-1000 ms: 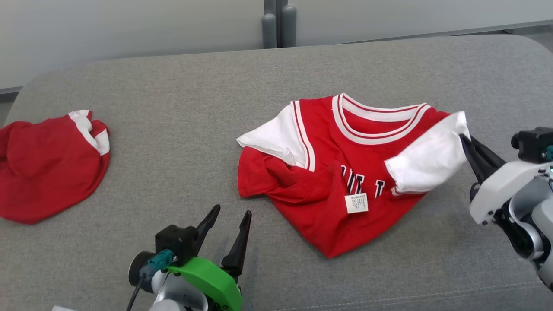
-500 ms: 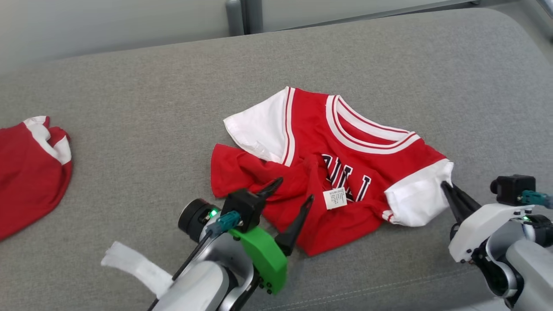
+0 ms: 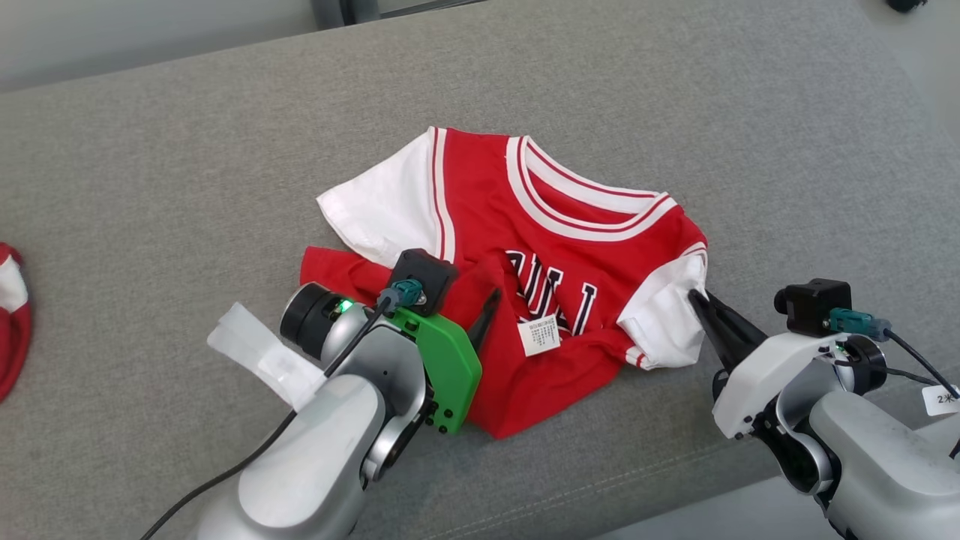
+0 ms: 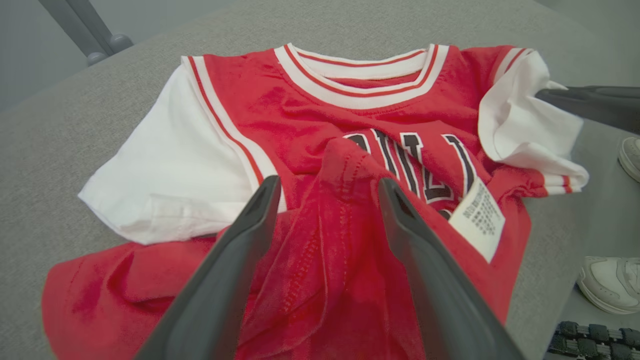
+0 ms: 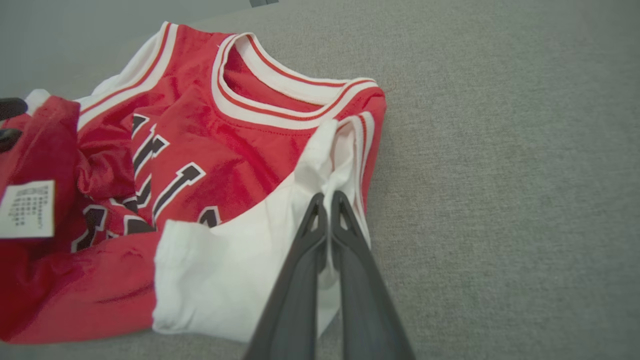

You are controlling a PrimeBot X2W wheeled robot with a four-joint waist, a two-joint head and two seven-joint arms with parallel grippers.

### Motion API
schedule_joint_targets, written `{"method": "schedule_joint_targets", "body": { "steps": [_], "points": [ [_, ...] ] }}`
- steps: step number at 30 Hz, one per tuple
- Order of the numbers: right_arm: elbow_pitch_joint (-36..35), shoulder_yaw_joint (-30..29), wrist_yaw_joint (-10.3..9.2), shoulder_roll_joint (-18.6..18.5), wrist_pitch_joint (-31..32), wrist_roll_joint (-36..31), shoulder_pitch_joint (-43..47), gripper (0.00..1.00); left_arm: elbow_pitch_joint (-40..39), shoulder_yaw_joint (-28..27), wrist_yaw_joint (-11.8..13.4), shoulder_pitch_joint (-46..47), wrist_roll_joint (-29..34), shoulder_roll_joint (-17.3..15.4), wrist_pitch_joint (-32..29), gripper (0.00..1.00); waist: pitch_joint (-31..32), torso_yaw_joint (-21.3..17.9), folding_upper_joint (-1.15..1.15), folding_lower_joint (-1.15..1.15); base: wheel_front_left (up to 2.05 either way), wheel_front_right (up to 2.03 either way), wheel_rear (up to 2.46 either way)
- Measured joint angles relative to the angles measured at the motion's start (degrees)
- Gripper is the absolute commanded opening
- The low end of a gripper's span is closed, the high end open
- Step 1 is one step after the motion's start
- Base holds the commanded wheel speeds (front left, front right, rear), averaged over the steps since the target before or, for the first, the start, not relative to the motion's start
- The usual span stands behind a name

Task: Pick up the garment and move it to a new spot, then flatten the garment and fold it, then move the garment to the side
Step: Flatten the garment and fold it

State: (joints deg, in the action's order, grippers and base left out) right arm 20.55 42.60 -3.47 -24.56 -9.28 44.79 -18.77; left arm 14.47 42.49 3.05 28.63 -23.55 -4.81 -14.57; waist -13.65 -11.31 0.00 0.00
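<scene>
Garment (image 3: 555, 247), a red-and-white jersey, lies crumpled at centre of the head view on the grey upholstered surface (image 3: 750, 135). Right gripper (image 5: 327, 196), centre right in that view: fingers pressed together, pinching the white sleeve (image 5: 225, 270). Left gripper (image 4: 328, 181), lower centre: fingers spread, a raised red fold (image 4: 345, 160) standing between them.

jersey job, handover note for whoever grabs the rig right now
Left gripper: open, fingers astride a raised red fold of the jersey.
Right gripper: shut on the white sleeve.
The jersey lies front up on the grey cushion, lower half crumpled.
Done: seems placed at its spot.
Left: flatten, fold, move aside.
</scene>
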Motion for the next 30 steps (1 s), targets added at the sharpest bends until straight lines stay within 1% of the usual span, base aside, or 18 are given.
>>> {"method": "schedule_joint_targets", "body": {
  "steps": [2,8,13,27,28,29,30],
  "points": [
    [1.0,0.0,0.00,0.1,-0.4,0.0,0.0,0.00,0.4,0.4,-0.1,0.8,-0.3,0.3,-0.6,1.00,-0.5,-0.8,0.00,0.00,0.00,0.00,0.00],
    [3.2,-0.3,0.00,0.7,-1.3,0.0,0.0,0.00,1.2,2.0,-2.1,2.9,-1.5,1.2,-1.7,1.00,-1.3,-1.9,0.00,0.00,0.00,0.00,0.00],
    [4.5,-0.2,0.42,1.3,-1.6,0.0,0.0,0.00,2.1,2.3,-2.5,3.8,-1.9,1.5,-2.2,1.00,-1.1,-1.9,0.00,0.00,0.00,0.00,0.00],
    [7.4,-0.2,1.41,2.5,-2.3,0.0,-0.8,0.00,6.2,3.0,-2.9,4.6,-3.5,1.7,-2.8,1.00,-1.0,-2.5,0.00,0.00,0.00,0.00,0.00],
    [7.4,-0.2,1.41,2.5,-2.3,0.0,-0.8,0.00,6.2,3.0,-2.9,4.6,-3.5,1.7,-2.8,0.91,-1.0,-2.5,0.00,0.00,0.00,0.00,0.00],
    [7.5,-0.2,1.44,2.6,-2.3,0.0,-0.8,0.00,6.4,3.1,-2.9,4.6,-3.6,1.8,-2.9,0.69,-1.1,-2.6,0.00,0.00,0.00,0.00,0.00],
    [7.7,-0.2,1.44,2.6,-2.3,0.0,-0.8,0.00,6.5,3.3,-2.9,4.6,-3.6,1.8,-3.0,0.50,-1.2,-2.7,0.00,0.00,0.00,0.00,0.00]
  ]
}}
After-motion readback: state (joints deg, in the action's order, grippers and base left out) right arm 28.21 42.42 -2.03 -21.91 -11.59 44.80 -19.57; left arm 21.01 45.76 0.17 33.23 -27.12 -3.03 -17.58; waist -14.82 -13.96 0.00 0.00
